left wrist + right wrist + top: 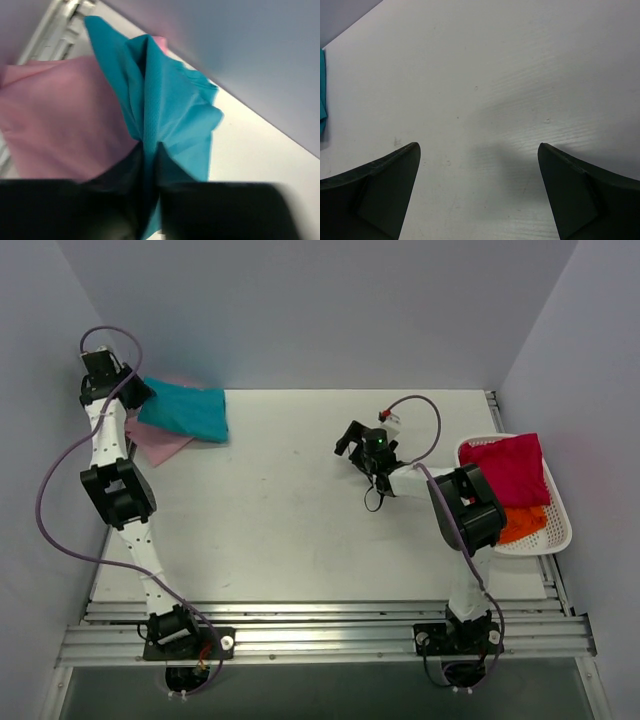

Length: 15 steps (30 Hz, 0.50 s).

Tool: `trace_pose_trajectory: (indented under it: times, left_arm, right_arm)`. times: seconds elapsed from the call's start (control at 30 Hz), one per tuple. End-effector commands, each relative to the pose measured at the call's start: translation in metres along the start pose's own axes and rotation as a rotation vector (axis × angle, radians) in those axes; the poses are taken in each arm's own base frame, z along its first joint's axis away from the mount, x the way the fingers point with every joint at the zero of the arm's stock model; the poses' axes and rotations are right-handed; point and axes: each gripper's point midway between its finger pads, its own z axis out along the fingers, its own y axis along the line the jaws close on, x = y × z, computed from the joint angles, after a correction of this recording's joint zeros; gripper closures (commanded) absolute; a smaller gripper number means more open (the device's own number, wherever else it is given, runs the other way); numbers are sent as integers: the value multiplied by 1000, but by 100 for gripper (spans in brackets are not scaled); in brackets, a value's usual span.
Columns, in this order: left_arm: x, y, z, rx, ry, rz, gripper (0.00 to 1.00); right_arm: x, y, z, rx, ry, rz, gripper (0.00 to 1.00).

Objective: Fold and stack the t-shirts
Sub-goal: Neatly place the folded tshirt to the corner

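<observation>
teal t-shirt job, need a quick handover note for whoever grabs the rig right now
Left pincer: shut on the soft teal cloth t-shirt, at the far left corner of the white table.
Right pincer: open, holding nothing, over the table's middle.
Done: the teal shirt lies folded, overlapping the light pink cloth t-shirt.
Left: release the teal one; the magenta cloth t-shirt and orange cloth t-shirt sit bunched in the white plastic basket on the right.

Teal t-shirt (pixel 185 410) (folded, rumpled) overlaps the light pink one (pixel 155 443) far left — magenta (pixel 510 468) tops orange (pixel 522 523), right.
</observation>
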Motion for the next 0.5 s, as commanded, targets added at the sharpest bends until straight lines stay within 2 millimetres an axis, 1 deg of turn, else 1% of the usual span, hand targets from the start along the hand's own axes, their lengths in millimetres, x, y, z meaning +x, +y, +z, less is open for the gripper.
trace_pose_trajectory:
  times: [0.0,0.03,0.07,0.1,0.13,0.2,0.23,0.27,0.3,0.33,0.37,0.4,0.43,0.47]
  left_arm:
    - [-19,24,-13,-103,-73,-37,57]
    - [-8,42,-10,-177,-54,-63,28]
    - [-5,52,-9,-222,-54,-74,6]
    - [2,68,-4,-289,-54,-106,6]
    - [6,73,-4,-305,-38,-122,6]
    - [9,71,-1,-288,-29,-136,6]
    - [11,69,-3,-295,-21,-138,6]
    - [13,62,-5,-296,-20,-130,6]
    - [5,52,-18,-296,-39,-104,6]
    - [2,50,-25,-322,-58,-84,6]
    - [19,48,-27,-340,-24,-66,6]
    - [26,44,-33,-345,-15,-47,6]
    - [2,24,-61,-323,-106,-9,6]
    - [5,18,-73,-321,-117,3,6]
  right_arm:
    - [-7,19,4,-43,-23,-10,0]
    - [-7,18,4,-40,-19,-10,0]
    - [-6,18,3,-43,-15,-12,0]
    - [-8,19,2,-42,-20,-14,0]
    - [-8,17,-1,-38,-21,-18,0]
    - [-13,15,-4,-29,-35,-24,0]
    - [-16,16,-6,-29,-42,-26,0]
    - [-16,15,-7,-25,-44,-32,0]
    - [-19,14,-9,-20,-53,-36,0]
    - [-20,17,-12,-19,-53,-42,0]
    - [-22,18,-14,-20,-57,-45,0]
    - [-23,19,-16,-18,-63,-55,0]
    - [-28,21,-21,-12,-80,-57,0]
    - [-27,25,-24,-13,-84,-65,0]
